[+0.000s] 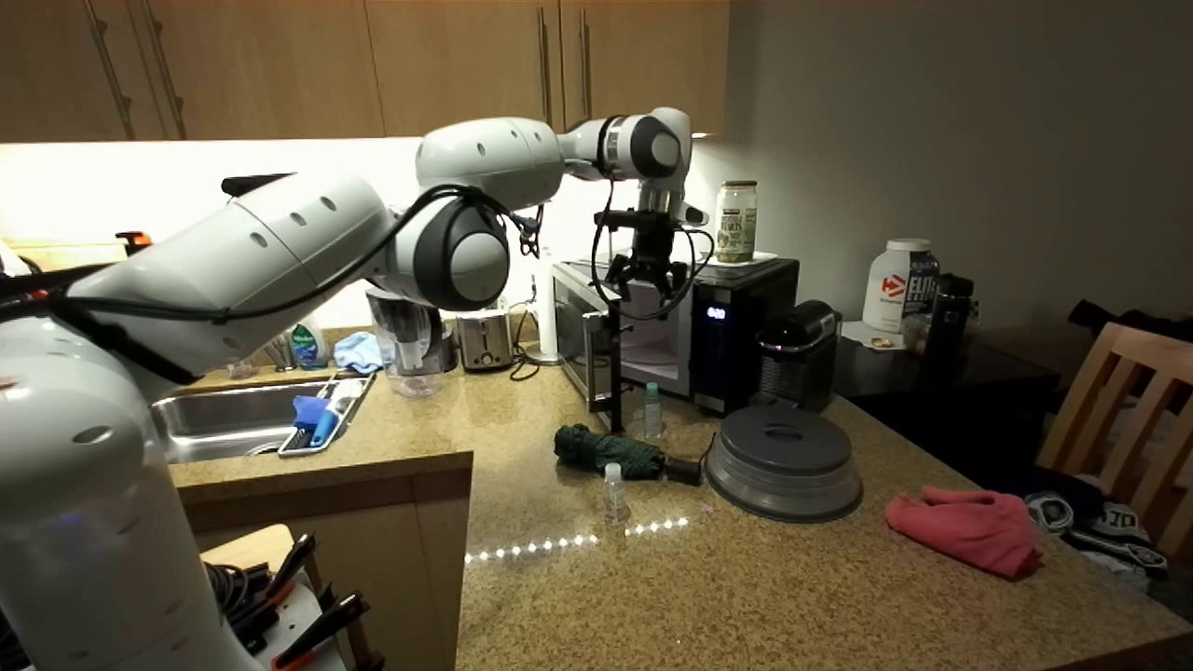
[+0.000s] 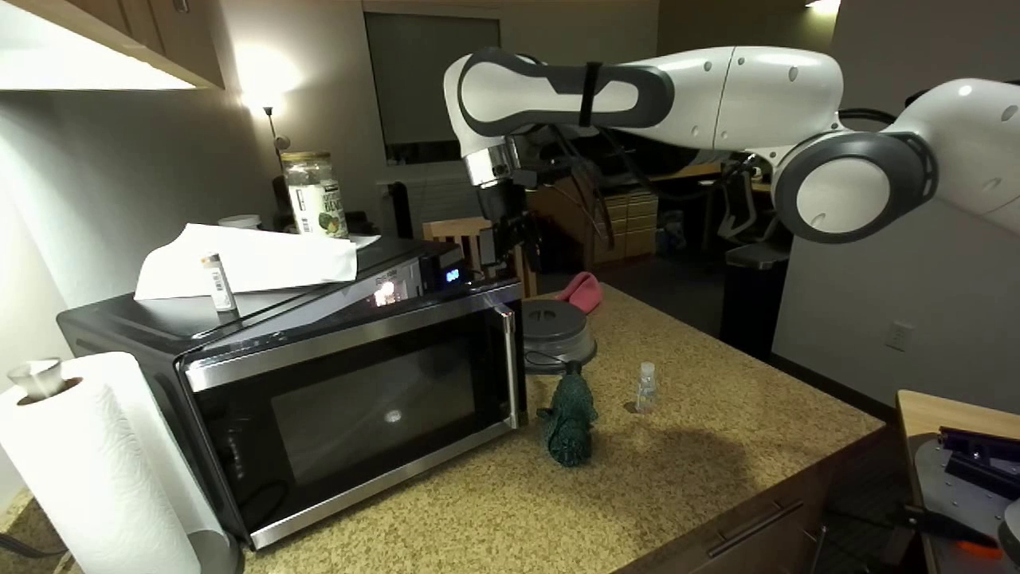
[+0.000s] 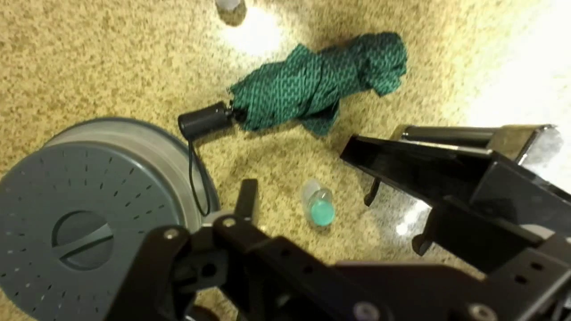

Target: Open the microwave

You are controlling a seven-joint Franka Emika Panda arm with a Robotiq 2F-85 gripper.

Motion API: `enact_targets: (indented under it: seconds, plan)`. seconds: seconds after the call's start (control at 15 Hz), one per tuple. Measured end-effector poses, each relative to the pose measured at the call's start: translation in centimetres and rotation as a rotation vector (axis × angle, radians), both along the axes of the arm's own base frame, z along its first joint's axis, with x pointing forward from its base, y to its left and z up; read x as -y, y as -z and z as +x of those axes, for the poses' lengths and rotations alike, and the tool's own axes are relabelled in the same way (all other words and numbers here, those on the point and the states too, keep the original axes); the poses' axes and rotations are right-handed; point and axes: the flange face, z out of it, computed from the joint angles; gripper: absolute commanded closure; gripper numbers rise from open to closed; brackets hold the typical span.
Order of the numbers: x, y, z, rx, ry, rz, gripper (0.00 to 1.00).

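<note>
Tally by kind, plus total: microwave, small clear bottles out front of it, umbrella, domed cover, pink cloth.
Microwave: 1
Small clear bottles: 2, one green-capped
Green umbrella: 1
Grey domed cover: 1
Pink cloth: 1
Total: 6

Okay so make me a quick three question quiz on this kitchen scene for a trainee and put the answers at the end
1. Multiple choice: what stands on top of the microwave? A, toaster; B, jar; C, pink cloth.
2. True or false: the gripper is clamped on the green umbrella.
3. Fill in: the microwave's door stands ____.

Key:
1. B.
2. False: its jaws are open, and the umbrella lies on the counter.
3. Open.
</note>
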Motion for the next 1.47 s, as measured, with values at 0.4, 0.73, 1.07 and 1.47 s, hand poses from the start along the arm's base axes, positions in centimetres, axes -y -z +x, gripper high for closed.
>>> enact_targets:
  seconds: [0.4, 0.73, 1.07, 1.47]
  plan:
    - [-2.3, -2.6, -3.4, -0.170, -0.208, 0.115, 0.00]
    - [-2.6, -3.0, -3.9, -0.195, -0.220, 0.053, 0.00]
    - [-2.6, -3.0, -3.9, -0.195, -0.220, 0.053, 0.00]
    - [-2.6, -3.0, -3.9, -0.195, -0.220, 0.053, 0.00]
